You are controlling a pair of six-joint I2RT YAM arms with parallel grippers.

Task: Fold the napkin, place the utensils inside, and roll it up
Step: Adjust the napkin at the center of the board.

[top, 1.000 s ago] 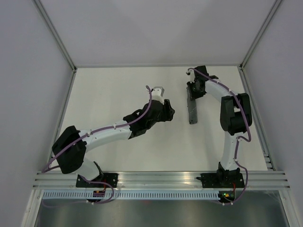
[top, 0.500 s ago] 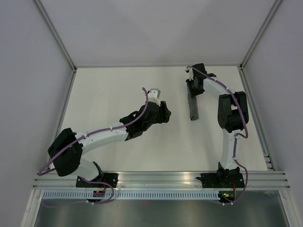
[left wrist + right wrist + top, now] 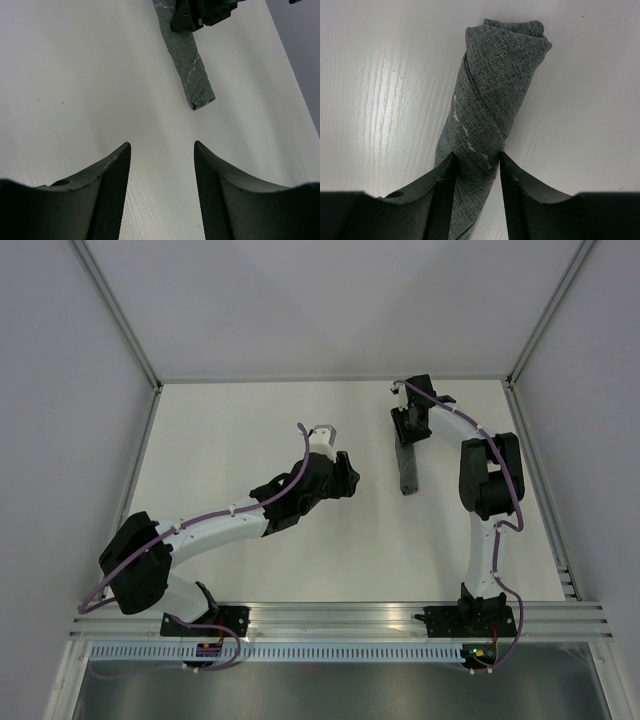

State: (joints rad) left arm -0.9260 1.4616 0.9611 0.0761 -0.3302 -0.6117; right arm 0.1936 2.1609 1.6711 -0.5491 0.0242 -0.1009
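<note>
The napkin (image 3: 406,472) is rolled into a tight dark grey tube lying on the white table. It also shows in the left wrist view (image 3: 191,70) and the right wrist view (image 3: 496,85), with its lighter stitched line spiralling round it. No utensils show. My right gripper (image 3: 407,430) is opening around the far end of the roll, its fingers at both sides (image 3: 476,159). My left gripper (image 3: 349,476) is open and empty (image 3: 162,146), raised over the bare table, left of the roll's near end.
The white table (image 3: 250,430) is walled by grey panels at the left, back and right. A metal rail (image 3: 340,615) carrying both arm bases runs along the near edge.
My left arm has drawn slightly back and to the left, away from the roll. My right arm's elbow has shifted a little left, and its gripper stays at the roll's far end.
</note>
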